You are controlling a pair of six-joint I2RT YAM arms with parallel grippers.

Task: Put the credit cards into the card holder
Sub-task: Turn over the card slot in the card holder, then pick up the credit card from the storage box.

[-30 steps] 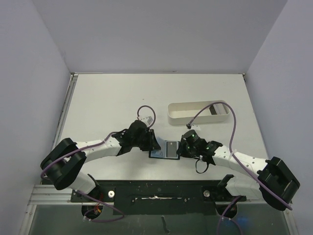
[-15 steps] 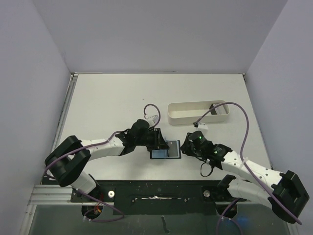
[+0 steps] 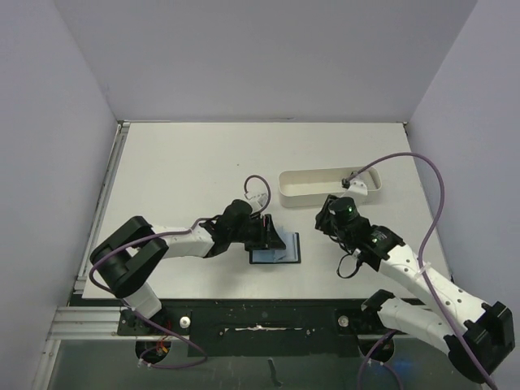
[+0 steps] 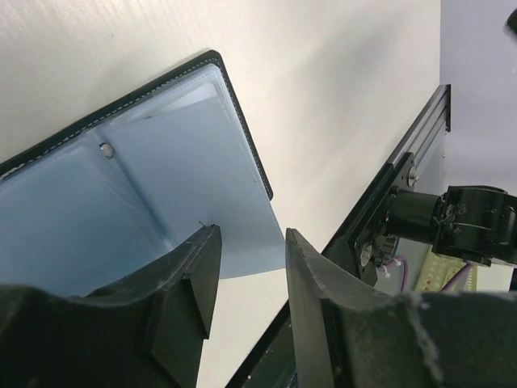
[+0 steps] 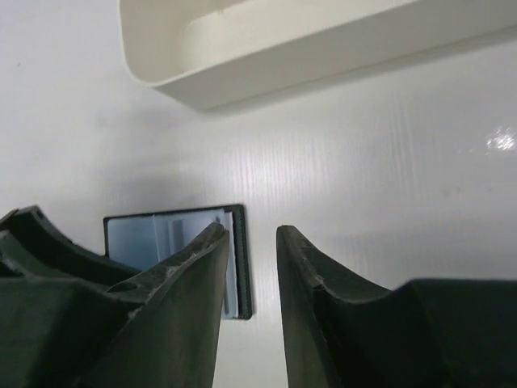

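The black card holder (image 3: 282, 250) lies open on the table between the arms, bluish-grey pockets up; it also shows in the left wrist view (image 4: 153, 153) and the right wrist view (image 5: 161, 238). A pale bluish plastic pocket page lies on its inside and sticks out past one black edge. My left gripper (image 3: 270, 236) is open, its fingers low over the holder's left part with nothing between them (image 4: 249, 230). My right gripper (image 3: 324, 220) is open a little and empty (image 5: 252, 229), apart from the holder to its left, near the tray.
A long white oval tray (image 3: 313, 195) stands behind the holder to the right, also in the right wrist view (image 5: 242, 73), with a small dark item at its right end (image 3: 358, 182). The table's black front rail (image 4: 404, 178) runs close by.
My right gripper has drawn back from the holder's right edge, up and to the right toward the tray. My left gripper has shifted right.
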